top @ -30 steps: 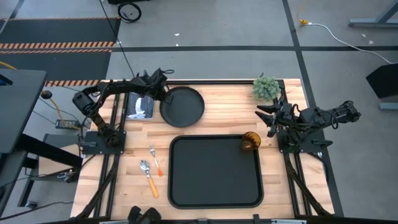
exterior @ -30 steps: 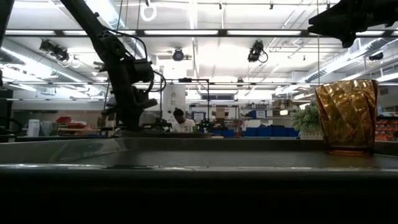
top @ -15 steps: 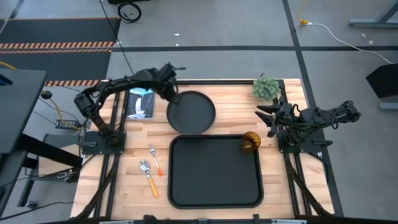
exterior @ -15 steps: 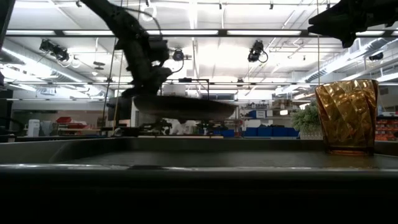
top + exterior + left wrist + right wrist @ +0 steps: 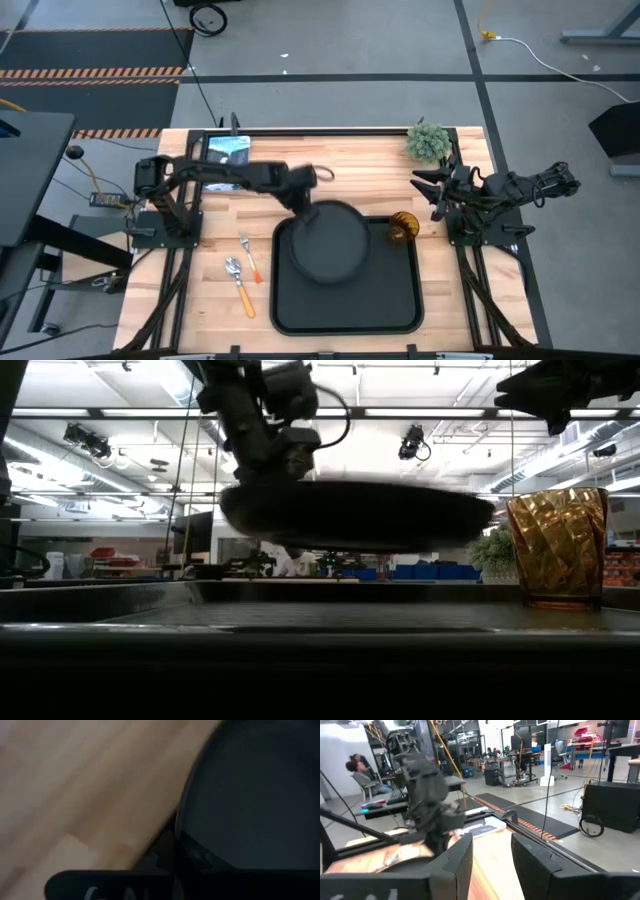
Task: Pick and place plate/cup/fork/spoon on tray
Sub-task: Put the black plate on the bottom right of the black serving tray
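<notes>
Wooden slat counter (image 5: pixel 330 160), light-toned, framed by dark rails, in a workshop with grey floor. Far left: left arm base at the counter's edge, arm reaching rightward across the boards. Near the left front: spoon (image 5: pixel 232 267) and fork (image 5: pixel 249 256), both orange-handled, lying side by side on bare wood, just apart, clear of the tray. Centre: left gripper (image 5: pixel 303 203), jaws clamped on the rim of the plate (image 5: pixel 330 240); the low view shows the plate (image 5: pixel 355 515) held roughly level in the air above the tray floor, not touching it. From above, the plate sits over the tray's back half, overlapping its rear edge. Tray (image 5: pixel 345 305), black, rectangular, at centre front. Right of the plate: cup (image 5: pixel 403 227), amber, upright in the tray's back right corner. Back right: small green plant (image 5: pixel 427 140) on the counter. Far right: right gripper (image 5: pixel 437 185), parked at the counter's right edge beside the plant, jaws parted, holding nothing.
</notes>
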`<move>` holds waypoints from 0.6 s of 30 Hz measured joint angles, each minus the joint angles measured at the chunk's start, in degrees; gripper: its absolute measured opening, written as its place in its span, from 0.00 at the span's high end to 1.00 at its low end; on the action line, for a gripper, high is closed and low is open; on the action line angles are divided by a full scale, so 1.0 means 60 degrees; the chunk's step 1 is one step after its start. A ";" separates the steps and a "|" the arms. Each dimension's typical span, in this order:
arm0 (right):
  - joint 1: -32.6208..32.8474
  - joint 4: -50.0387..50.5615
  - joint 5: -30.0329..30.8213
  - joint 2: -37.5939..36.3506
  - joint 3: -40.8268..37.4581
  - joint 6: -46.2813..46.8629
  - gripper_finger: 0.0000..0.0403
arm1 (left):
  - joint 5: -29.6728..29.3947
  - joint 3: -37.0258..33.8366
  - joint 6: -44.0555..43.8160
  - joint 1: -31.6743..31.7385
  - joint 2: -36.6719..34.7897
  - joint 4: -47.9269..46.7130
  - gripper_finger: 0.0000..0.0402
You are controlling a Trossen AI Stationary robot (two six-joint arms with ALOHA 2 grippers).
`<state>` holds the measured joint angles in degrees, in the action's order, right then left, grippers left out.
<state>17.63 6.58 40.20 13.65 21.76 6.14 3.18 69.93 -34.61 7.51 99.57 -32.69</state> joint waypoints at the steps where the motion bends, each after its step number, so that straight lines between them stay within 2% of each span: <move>1: 0.0004 -0.0028 -0.0026 0.0002 0.0000 -0.0074 0.65 | -0.0111 -0.0003 -0.0263 -0.0254 0.0083 0.0195 0.98; 9: 0.0004 -0.0462 -0.0456 0.0115 0.0000 -0.0598 0.65 | -0.1370 0.0000 -0.2476 -0.1956 0.0582 0.1055 0.98; 18: 0.0001 -0.0738 -0.0893 0.0117 0.0000 -0.0811 0.65 | -0.2427 0.0000 -0.5024 -0.3185 0.1224 0.1670 0.98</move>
<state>17.63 2.15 34.84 14.35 21.76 1.27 -11.38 69.93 -64.75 -11.60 106.91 -22.67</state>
